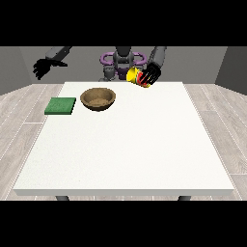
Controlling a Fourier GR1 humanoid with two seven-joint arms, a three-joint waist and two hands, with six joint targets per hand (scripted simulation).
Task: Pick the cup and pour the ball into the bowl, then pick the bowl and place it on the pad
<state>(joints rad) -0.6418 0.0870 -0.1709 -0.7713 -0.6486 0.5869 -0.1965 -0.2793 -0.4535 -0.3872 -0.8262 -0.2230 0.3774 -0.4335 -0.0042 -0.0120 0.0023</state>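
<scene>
Since the yellow and red cup is already off the table and tipped over on its side, I'd say we're in the pour step, or right at the start of it. The hand at the view's right has its black fingers wrapped around the cup, holding it up in the air near the far edge of the large white table, roughly at 12 o'clock on the tabletop. The cup's mouth points toward 9 o'clock, at the round brown wooden bowl, but the cup sits well off to the bowl's 2 o'clock, not over it. I can't see the ball at all, so no idea if it's in the cup or not.

The bowl rests on the table and looks empty from here. Just beside it, at its 9 o'clock, lies the flat green square pad, not touching it.

The hand at the view's left hangs in the air out past the table's 10 o'clock corner, fingers drooping loosely, holding nothing.

My guess for the next move: the cup needs to travel toward 8 o'clock until its mouth is above the bowl, then tip further. Pouring from where it is now would likely miss.
</scene>
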